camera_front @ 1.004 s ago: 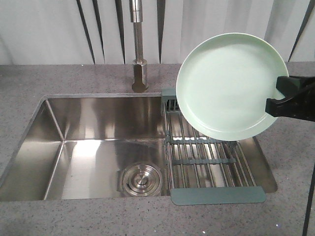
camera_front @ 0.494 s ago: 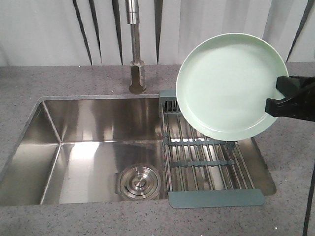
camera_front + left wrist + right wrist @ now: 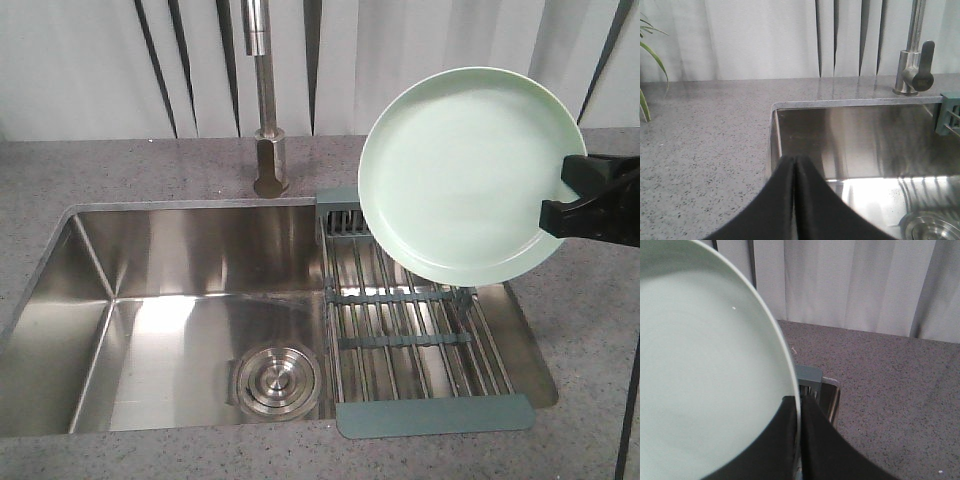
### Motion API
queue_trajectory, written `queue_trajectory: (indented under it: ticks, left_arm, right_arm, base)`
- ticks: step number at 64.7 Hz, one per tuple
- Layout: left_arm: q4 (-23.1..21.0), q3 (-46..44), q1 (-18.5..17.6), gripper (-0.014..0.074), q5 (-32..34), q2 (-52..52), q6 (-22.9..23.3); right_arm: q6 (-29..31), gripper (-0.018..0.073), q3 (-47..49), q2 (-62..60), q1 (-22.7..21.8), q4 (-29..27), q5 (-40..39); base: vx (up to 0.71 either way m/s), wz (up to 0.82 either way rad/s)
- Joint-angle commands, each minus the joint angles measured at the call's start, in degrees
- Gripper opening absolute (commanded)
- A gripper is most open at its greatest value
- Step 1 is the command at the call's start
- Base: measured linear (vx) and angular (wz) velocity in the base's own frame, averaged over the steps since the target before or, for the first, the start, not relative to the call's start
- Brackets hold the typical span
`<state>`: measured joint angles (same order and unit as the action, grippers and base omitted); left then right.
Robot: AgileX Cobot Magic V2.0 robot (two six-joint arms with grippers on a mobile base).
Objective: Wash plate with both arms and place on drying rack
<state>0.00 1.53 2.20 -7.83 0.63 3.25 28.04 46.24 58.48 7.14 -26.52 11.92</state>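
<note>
No writing, brand, number or sign can be read on the plate (image 3: 465,170), drying rack (image 3: 400,340) or faucet (image 3: 266,110).

Front camera looks steeply down on the sink (image 3: 200,245) and drying rack (image 3: 430,415). Left wrist view skims low across that same sink toward the faucet (image 3: 912,55). Right wrist sits tight behind the plate (image 3: 705,370).

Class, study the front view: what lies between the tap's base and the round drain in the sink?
Front view: nothing lies between the tap and drain, only bare steel wall and floor of the sink.
</note>
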Motion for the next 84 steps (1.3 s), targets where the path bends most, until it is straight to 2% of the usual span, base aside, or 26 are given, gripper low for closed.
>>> queue_trajectory:
  ticks: [1, 84]
  left_arm:
    - [-0.4, 0.9, 0.0, -0.0006, 4.2, 0.9, 0.6]
    - [-0.4, 0.9, 0.0, -0.0006, 4.2, 0.9, 0.6]
  right_arm:
    - [0.4, -0.0005, 1.6, -1.0, -0.2, -0.5, -4.2]
    - [0.4, -0.0005, 1.6, -1.0, -0.2, -0.5, -4.2]
  base:
    - [0.04, -0.02]
    - [0.04, 0.02]
